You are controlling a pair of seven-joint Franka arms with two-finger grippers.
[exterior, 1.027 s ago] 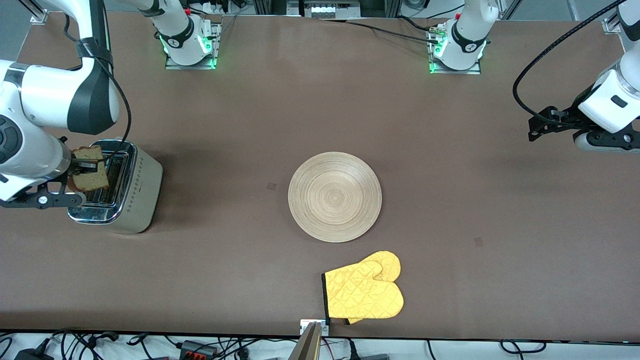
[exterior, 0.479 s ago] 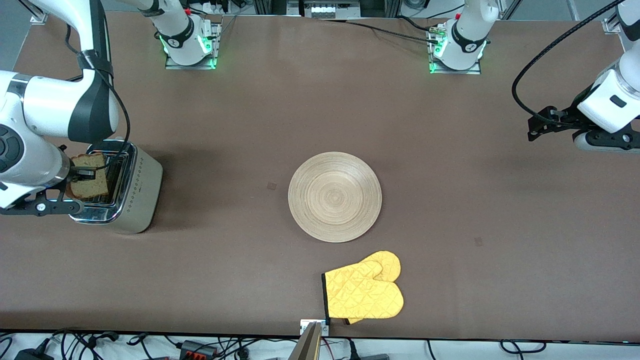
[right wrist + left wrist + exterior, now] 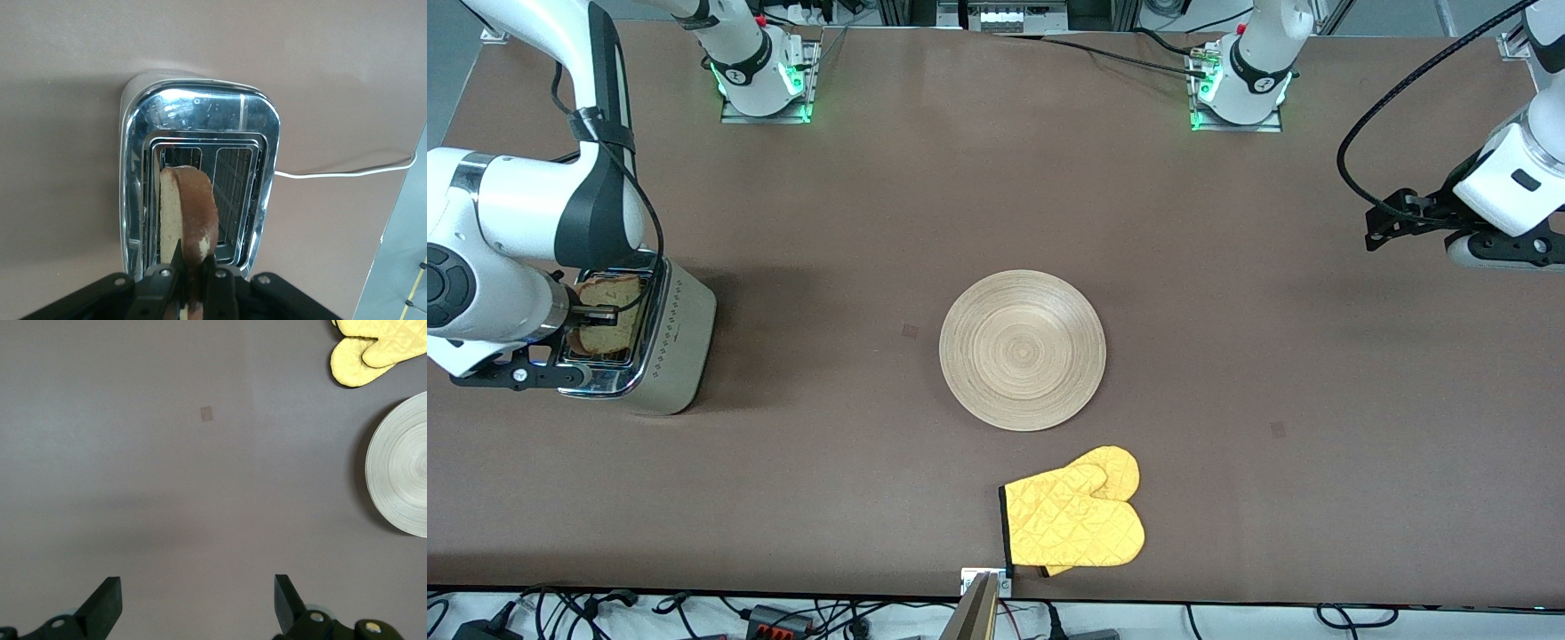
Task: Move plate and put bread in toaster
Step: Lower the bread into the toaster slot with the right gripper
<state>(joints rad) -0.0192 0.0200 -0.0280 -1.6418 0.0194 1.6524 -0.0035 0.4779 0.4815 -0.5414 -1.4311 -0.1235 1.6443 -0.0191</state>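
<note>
Bread (image 3: 609,313) — held upright on edge over the toaster (image 3: 660,342) at mid-left of the front view, its lower part already down between the chrome lips of a slot. In the right wrist view the slice (image 3: 189,217) stands in one of the two slots, the other slot bare; which slot that is in the front view I cannot tell. The white cord (image 3: 347,172) trails off the toaster's side.

Right gripper (image 3: 594,313) sits over the toaster top, jaws pinching the bread by its upper edge — not let go yet.

Plate (image 3: 1023,349) lies flat at frame centre of the front view, nothing on it. Looks like the plate half of the job is settled, though I can't judge where it was meant to go.

Yellow oven mitt (image 3: 1074,518) at lower centre, just below the plate, not touching it.

Left gripper (image 3: 1383,233) hangs at the right edge over bare bench (image 3: 1272,293), jaws spread and holding nothing; that arm waits.

Judgement: near the end. Left to do — lower the slice fully, release, lift the right gripper clear.
</note>
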